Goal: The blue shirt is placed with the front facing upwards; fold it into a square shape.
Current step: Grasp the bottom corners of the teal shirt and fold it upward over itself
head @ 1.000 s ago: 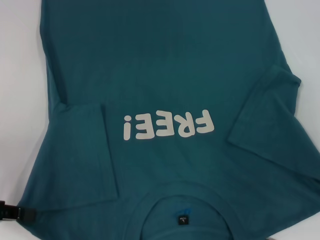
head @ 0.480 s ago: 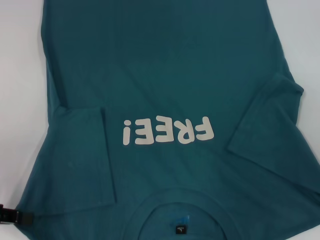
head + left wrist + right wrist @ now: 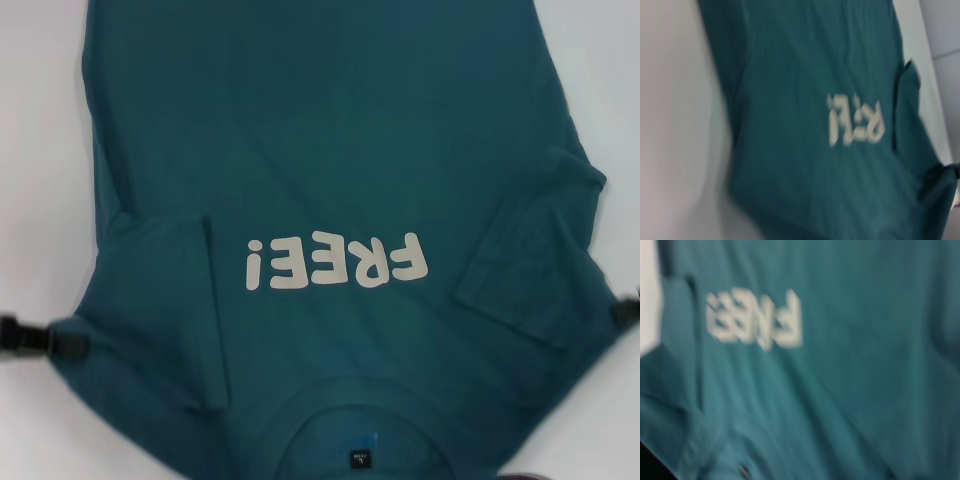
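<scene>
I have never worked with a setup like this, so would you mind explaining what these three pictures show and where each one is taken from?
This is a two-armed robot, and each picture comes from one of its cameras. The head view looks down from the robot's head onto a white table. Spread there is the blue shirt, front up, with cream lettering and both sleeves folded in over the body. The other two pictures come from cameras on the wrists and show the same shirt, blurred, from either side. In the head view the left gripper sits at the shirt's left edge and the right gripper just shows at the right edge. Both are pinching the cloth.
</scene>
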Controlling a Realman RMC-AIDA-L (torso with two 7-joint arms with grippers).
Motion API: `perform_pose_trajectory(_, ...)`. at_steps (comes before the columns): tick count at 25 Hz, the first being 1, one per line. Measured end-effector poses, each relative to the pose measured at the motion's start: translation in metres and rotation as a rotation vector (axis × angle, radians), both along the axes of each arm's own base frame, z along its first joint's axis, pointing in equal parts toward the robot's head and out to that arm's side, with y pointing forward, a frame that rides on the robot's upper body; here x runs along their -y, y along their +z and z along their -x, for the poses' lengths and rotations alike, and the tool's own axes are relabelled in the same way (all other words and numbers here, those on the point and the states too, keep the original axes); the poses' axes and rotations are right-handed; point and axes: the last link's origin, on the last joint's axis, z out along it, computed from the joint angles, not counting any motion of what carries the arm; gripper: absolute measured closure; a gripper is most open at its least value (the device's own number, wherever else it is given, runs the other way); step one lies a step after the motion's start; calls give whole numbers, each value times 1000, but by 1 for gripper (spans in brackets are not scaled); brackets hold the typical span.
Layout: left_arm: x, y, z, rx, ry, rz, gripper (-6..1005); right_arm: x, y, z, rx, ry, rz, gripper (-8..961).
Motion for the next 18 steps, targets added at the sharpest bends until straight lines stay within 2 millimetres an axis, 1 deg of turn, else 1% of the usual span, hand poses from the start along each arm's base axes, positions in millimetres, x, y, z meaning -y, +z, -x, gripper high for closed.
perform_pose_trajectory(1,-9,0,-4,8,2,-4,973,-8,1,7,-23,15,-23,915)
perform_pose_trajectory(2,-9,0,-4,8,2,-4,973,-13,2,11,-35,23,-39,915)
perform_pose_trajectory(3,-31,-2,-16,11,5,-12,973,-19,3,17,-51,36,-59,915)
perform_pose_trajectory(4,-33,-2,-17,10,5,-13,973,-26,4,22,-64,51,-79,915)
perform_pose_trajectory(8,-67,-5,-35,-13,15,-51,973,-44,7,34,-74,87,-138,915)
perform_pose_trajectory(11,-94,-5,-51,-20,-2,-94,972,-56,13,37,-71,98,-200,915)
perform_pose_trajectory(13,-108,-5,-59,-29,-10,-125,972,-64,20,37,-69,98,-262,915)
perform_pose_trajectory(14,-115,-5,-61,-38,-8,-144,972,-69,24,36,-65,95,-299,915)
perform_pose_trajectory(15,-115,-5,-61,-38,-8,-144,972,-73,26,35,-60,90,-333,915)
perform_pose_trajectory(16,-128,-7,-65,-61,2,-186,971,-77,29,34,-56,87,-360,915)
perform_pose_trajectory(18,-138,-9,-68,-76,9,-215,970,-85,32,33,-41,81,-414,915)
